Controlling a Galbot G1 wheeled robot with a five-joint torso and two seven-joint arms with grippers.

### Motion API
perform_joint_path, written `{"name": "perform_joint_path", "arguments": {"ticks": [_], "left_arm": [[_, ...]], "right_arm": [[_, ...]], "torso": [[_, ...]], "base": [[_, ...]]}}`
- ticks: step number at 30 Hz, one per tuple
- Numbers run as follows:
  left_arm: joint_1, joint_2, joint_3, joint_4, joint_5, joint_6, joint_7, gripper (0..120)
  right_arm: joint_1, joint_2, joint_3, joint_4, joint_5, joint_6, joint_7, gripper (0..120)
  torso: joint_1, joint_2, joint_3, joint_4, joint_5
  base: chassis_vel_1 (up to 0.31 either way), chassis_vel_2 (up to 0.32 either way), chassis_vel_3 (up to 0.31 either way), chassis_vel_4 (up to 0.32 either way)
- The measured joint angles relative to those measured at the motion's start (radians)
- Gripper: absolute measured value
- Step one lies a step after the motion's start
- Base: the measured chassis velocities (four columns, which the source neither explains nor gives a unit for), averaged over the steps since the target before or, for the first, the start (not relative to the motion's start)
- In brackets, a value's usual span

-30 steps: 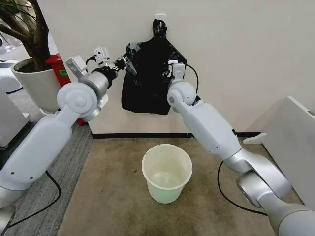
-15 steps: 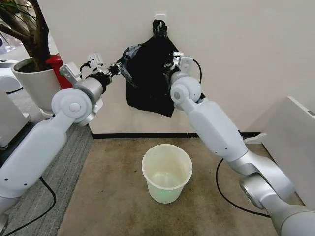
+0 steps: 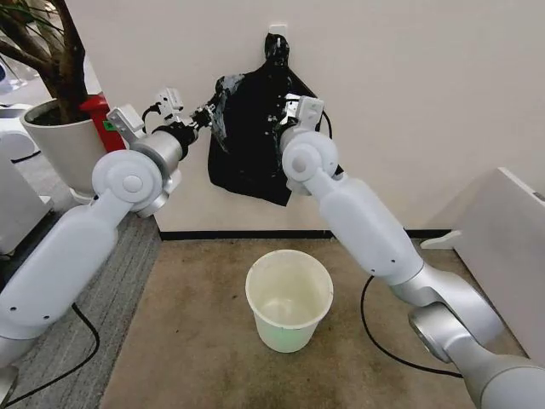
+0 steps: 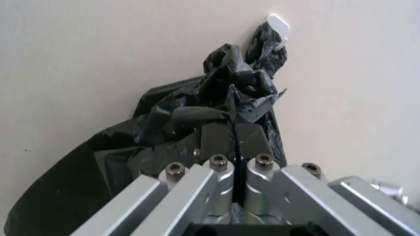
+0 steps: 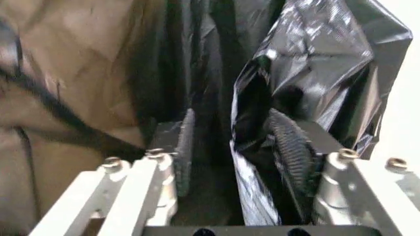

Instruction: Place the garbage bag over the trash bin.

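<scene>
against wall, garbage bag [image 3: 251, 136] hangs lengthwise downward (left claw [image 4: 233, 140] grasping it, right claw [image 5: 233, 147] released).

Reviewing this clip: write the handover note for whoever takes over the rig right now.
Left gripper: shut on a fold of the garbage bag, up at the wall.
Right gripper: open, fingers either side of a bag fold, not clamped.
Bag hangs from the white wall hook. Trash bin stands on the floor below, unlined.
Done: left grasp. Left: close right gripper, lift bag off hook, spread it, fit it over the bin.
</scene>
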Motion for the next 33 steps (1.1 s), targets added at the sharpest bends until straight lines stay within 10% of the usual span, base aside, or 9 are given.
{"name": "perform_joint_path", "arguments": {"ticks": [15, 33], "left_arm": [[-0.016, -0.009, 0.006, 0.012, -0.003, 0.003, 0.008, 0], [-0.014, 0.000, 0.001, -0.018, -0.033, -0.004, 0.012, 0]], "right_arm": [[-0.004, 0.014, -0.033, -0.066, -0.112, -0.066, -0.067, 83], [-0.003, 0.009, -0.018, -0.195, -0.279, -0.072, -0.094, 42]], "torso": [[0.000, 0.000, 0.000, 0.0001, 0.0000], [0.000, 0.000, 0.000, 0.0000, 0.0000]], "base": [[0.000, 0.000, 0.000, 0.000], [0.000, 0.000, 0.000, 0.000]]}}
